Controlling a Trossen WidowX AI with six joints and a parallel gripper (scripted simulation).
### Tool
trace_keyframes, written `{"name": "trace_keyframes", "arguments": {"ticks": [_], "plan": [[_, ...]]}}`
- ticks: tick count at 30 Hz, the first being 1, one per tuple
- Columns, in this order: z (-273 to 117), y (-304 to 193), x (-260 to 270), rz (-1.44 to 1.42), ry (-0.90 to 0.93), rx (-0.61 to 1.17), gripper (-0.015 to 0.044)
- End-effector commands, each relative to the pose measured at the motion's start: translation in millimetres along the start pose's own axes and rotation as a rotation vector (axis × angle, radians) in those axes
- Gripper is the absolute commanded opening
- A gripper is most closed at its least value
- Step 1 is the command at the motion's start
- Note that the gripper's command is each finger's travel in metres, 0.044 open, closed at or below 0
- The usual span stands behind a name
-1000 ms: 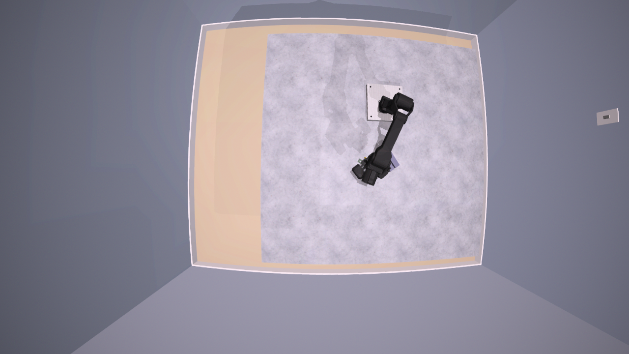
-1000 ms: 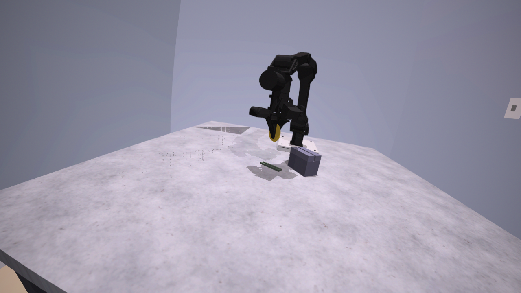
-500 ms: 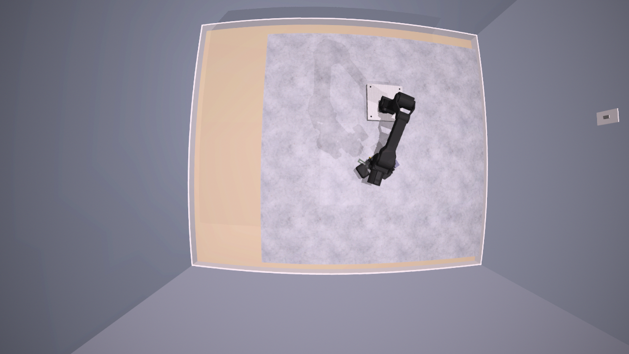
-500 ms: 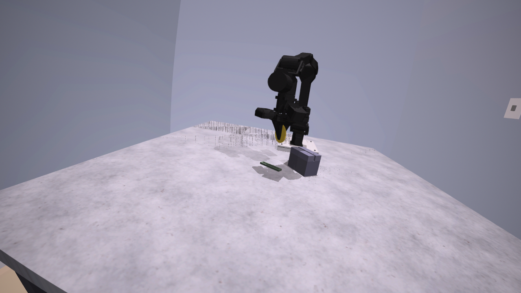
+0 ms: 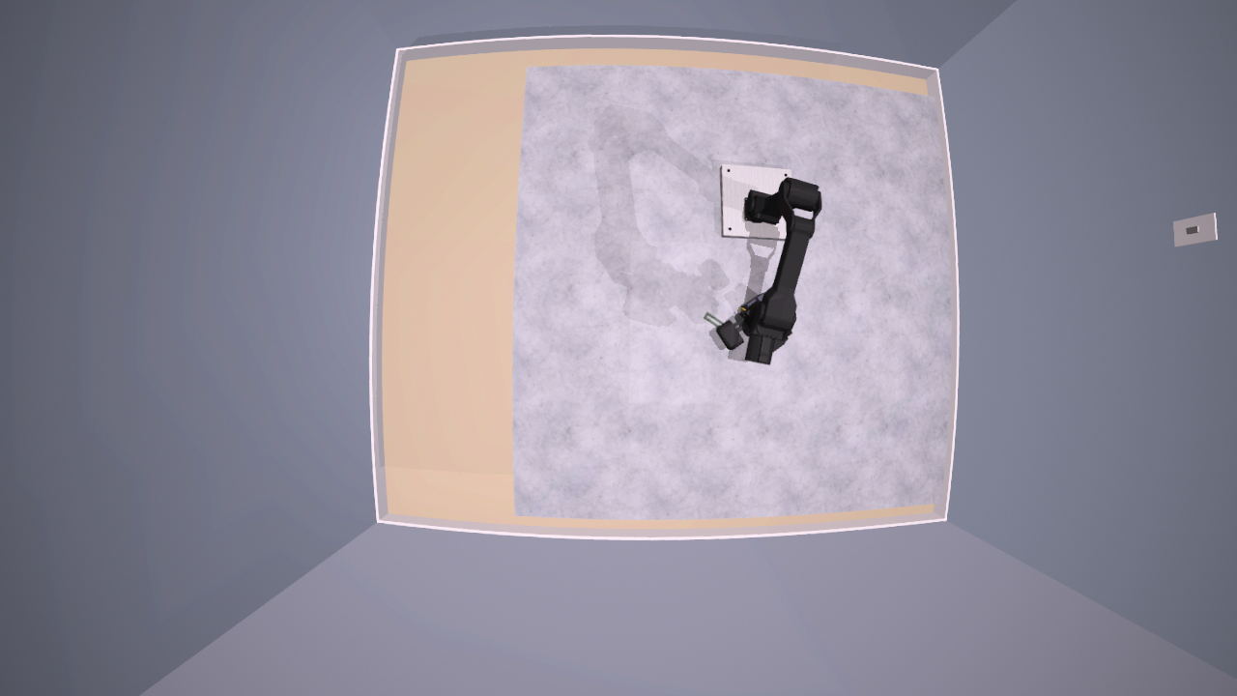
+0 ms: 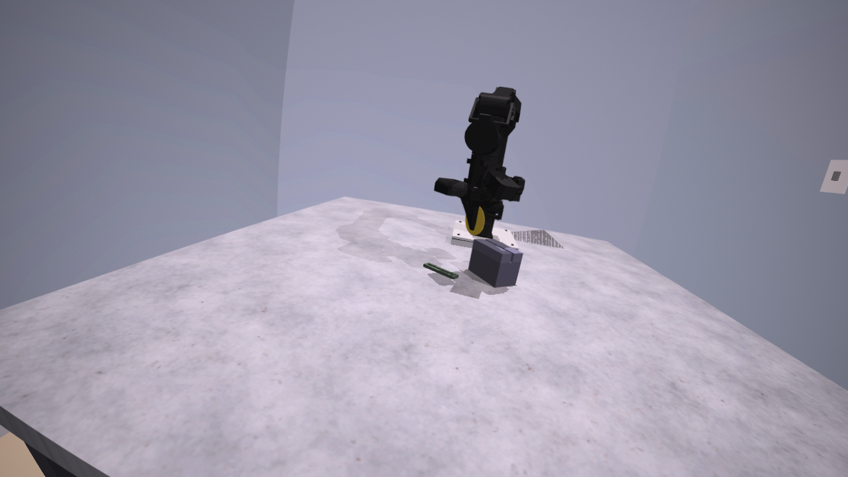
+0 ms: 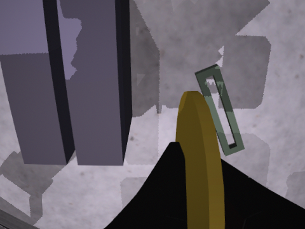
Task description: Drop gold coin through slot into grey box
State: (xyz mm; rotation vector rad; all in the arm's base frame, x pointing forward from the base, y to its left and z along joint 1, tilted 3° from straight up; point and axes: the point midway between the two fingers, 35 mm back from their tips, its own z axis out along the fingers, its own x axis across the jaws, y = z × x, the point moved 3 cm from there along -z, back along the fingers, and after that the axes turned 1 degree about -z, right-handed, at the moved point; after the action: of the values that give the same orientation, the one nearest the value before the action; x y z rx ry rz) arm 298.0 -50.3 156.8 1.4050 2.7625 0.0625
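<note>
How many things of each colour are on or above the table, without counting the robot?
Gold: 1, the coin, gripped in the hand
Dark green: 1, the holder
Grey: 1, the box
Total: 3

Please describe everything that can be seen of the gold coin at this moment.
The gold coin is a thin, flat, round disc, plain yellow-gold with a matte look and no visible markings. It is held on edge in the black claw, which is shut on it; its lower part sticks out below the fingers. It hangs in the air, touching only the claw. It is out of the green holder, which lies on the table, and it hangs over the table beside the grey box, not in its slot.
</note>
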Motion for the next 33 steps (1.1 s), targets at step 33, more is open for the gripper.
{"name": "trace_keyframes", "arguments": {"ticks": [33], "plan": [[0, 23, 57, -0.002, 0.004, -0.001, 0.0]]}}
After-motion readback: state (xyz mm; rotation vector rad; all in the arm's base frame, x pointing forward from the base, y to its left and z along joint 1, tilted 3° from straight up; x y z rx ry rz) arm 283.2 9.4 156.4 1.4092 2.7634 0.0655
